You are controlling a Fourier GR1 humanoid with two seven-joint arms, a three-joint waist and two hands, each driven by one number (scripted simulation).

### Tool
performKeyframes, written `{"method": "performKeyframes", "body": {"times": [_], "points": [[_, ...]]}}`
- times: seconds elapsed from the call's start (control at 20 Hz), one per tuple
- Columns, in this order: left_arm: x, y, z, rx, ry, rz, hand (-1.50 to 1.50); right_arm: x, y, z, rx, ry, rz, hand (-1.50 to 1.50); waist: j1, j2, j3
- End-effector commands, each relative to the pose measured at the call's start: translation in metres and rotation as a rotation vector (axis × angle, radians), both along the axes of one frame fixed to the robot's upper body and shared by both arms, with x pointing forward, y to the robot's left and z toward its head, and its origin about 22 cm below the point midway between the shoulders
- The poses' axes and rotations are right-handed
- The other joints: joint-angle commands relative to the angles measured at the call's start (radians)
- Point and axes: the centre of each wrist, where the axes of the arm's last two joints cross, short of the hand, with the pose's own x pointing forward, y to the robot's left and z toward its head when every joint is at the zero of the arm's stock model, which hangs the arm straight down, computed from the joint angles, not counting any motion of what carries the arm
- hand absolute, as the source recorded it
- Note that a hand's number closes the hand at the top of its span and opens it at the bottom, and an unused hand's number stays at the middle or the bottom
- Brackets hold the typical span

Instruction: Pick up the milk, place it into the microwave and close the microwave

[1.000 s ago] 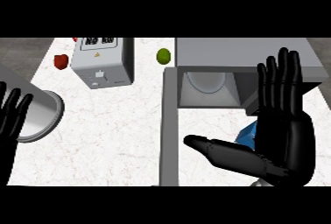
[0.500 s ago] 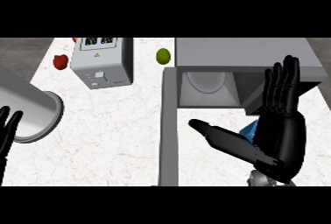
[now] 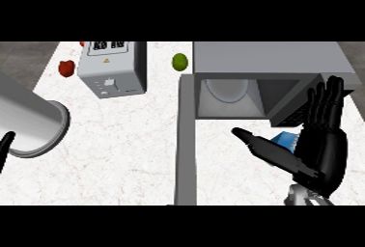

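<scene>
The blue milk carton (image 3: 284, 140) shows only as a small patch, mostly hidden behind my right hand (image 3: 322, 149). That hand is open, fingers straight and pointing up, thumb spread to the left under the carton. It hovers just in front of the grey microwave (image 3: 271, 58) at the right part of the opening. The microwave door (image 3: 186, 144) is swung open toward me at the left. Inside lies a white turntable plate (image 3: 228, 91). My left hand (image 3: 6, 150) shows only one straight finger at the left edge, below a grey cylinder (image 3: 28, 125).
A silver toaster (image 3: 111, 67) stands at the back, left of the microwave. A red fruit (image 3: 65, 67) lies to its left and a green lime (image 3: 179, 61) between toaster and microwave. White marbled counter (image 3: 121, 159) spreads between the door and the grey cylinder.
My right hand has drifted slightly right and toward me, still open by the milk. My left hand has slid almost out at the left edge.
</scene>
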Motion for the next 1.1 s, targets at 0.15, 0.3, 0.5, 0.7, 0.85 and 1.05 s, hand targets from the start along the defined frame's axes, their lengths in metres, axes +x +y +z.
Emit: {"method": "performKeyframes", "body": {"times": [0.15,0.3,0.5,0.7,0.85,1.05], "points": [[-0.014,0.032,-0.006,0.013,-0.01,-0.01,-1.5,0.007,-0.026,-0.041,0.022,0.045,-0.093,-1.5,0.002,0.0,0.0],[-0.008,0.01,0.015,0.007,-0.001,-0.005,-1.5,-0.021,-0.037,-0.066,0.009,0.072,-0.111,-1.5,-0.004,0.0,0.0],[-0.018,0.004,-0.005,0.024,0.017,-0.007,-1.5,-0.025,-0.049,-0.089,0.019,0.074,-0.122,-1.5,-0.003,0.0,0.0],[-0.022,-0.008,0.006,-0.002,-0.005,0.005,-1.5,-0.047,-0.057,-0.102,0.009,0.113,-0.114,-1.5,-0.005,-0.001,0.0],[-0.025,-0.01,0.008,0.0,0.01,-0.011,-1.5,-0.036,-0.05,-0.12,0.009,0.128,-0.101,-1.5,-0.001,0.0,0.0],[-0.022,0.017,-0.007,0.008,-0.007,0.0,-1.5,-0.036,-0.069,-0.138,-0.002,0.123,-0.092,-1.5,-0.001,0.0,0.0]]}}
